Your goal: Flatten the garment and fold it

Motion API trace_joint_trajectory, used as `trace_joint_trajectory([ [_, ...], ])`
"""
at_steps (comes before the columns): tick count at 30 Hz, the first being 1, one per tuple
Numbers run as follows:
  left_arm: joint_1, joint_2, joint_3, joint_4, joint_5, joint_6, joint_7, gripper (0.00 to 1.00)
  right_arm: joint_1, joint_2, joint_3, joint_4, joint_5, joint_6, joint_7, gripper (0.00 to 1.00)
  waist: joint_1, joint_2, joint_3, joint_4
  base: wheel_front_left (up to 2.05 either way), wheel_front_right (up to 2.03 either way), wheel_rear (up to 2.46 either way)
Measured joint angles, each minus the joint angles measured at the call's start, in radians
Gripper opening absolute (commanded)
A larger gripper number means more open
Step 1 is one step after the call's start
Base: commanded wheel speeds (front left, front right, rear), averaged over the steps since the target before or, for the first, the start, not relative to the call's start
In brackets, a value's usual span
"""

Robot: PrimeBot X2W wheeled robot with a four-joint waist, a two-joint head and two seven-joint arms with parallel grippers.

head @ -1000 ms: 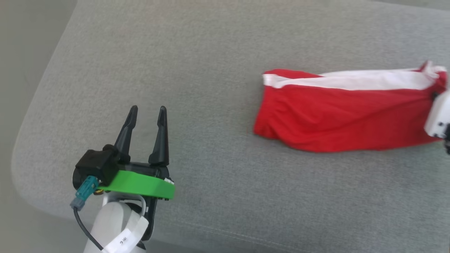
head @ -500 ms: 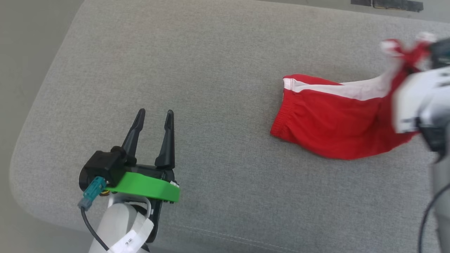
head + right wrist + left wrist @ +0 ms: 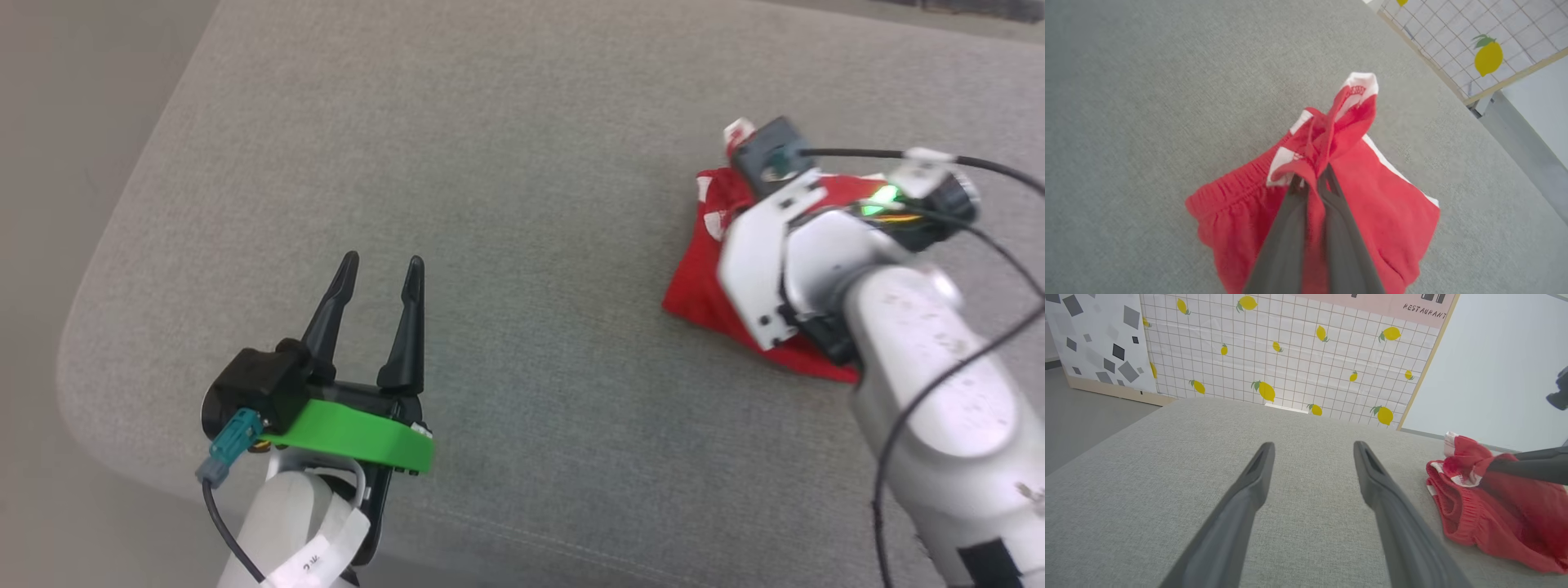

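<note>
The garment (image 3: pixel 1396 212) is being folded over on the grey cushion (image 3: pixel 490 163), one bunched end pinched by the right gripper (image 3: pixel 1312 177). The left gripper (image 3: pixel 384 258) is held spread, well apart from the fabric.

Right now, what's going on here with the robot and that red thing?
The robot's right tool is shut on a bunched end of the bright red soft fabric shorts with white stripes, holding that end above the rest, which lies fairly flat on the grey fabric cushion. The left tool is open and empty, apart from the shorts. The shorts are already folded lengthwise and are being folded over again.
</note>
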Motion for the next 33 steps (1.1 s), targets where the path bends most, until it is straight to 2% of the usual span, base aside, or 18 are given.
trace_joint_trajectory([
  [8, -0.004, 0.000, -0.002, 0.001, -0.008, 0.000, 0.000, 1.00, -0.048, 0.038, 0.081, 0.170, 0.047, 0.000, -0.009, 0.00, 0.0000, 0.0000, 0.027, 0.030, 0.00, 0.00, 0.00],
  [9, -0.004, 0.000, -0.001, 0.001, -0.008, 0.000, 0.000, 1.00, -0.050, 0.039, 0.088, 0.180, 0.060, 0.000, -0.012, 0.46, 0.0000, 0.0000, 0.027, 0.031, 0.00, 0.00, 0.00],
  [10, -0.004, 0.000, -0.001, 0.003, -0.009, 0.000, 0.000, 1.00, -0.050, 0.042, 0.092, 0.186, 0.080, 0.000, -0.020, 1.00, 0.0000, 0.0000, 0.026, 0.031, 0.00, 0.00, 0.00],
  [15, -0.001, 0.000, 0.005, 0.012, -0.008, 0.000, 0.000, 1.00, -0.047, 0.058, 0.085, 0.166, 0.186, 0.000, -0.094, 1.00, 0.0000, 0.0000, 0.006, 0.019, 0.00, 0.00, 0.00],
  [20, 0.006, 0.000, 0.020, 0.020, -0.005, 0.000, 0.000, 1.00, 0.003, 0.074, -0.010, 0.059, 0.239, 0.000, -0.265, 1.00, 0.0000, 0.0000, -0.027, -0.014, 0.00, 0.00, 0.00],
  [27, 0.033, 0.000, 0.053, 0.023, 0.015, 0.000, 0.000, 1.00, 0.187, 0.097, -0.194, -0.105, 0.202, 0.000, -0.560, 1.00, 0.0000, 0.0000, -0.076, -0.082, 0.00, 0.00, 0.00],
  [33, 0.057, -0.001, 0.090, 0.023, 0.024, 0.000, 0.000, 1.00, 0.360, 0.134, -0.301, -0.188, 0.165, 0.000, -0.743, 1.00, 0.0000, 0.0000, -0.115, -0.151, 0.00, 0.00, 0.00],
])
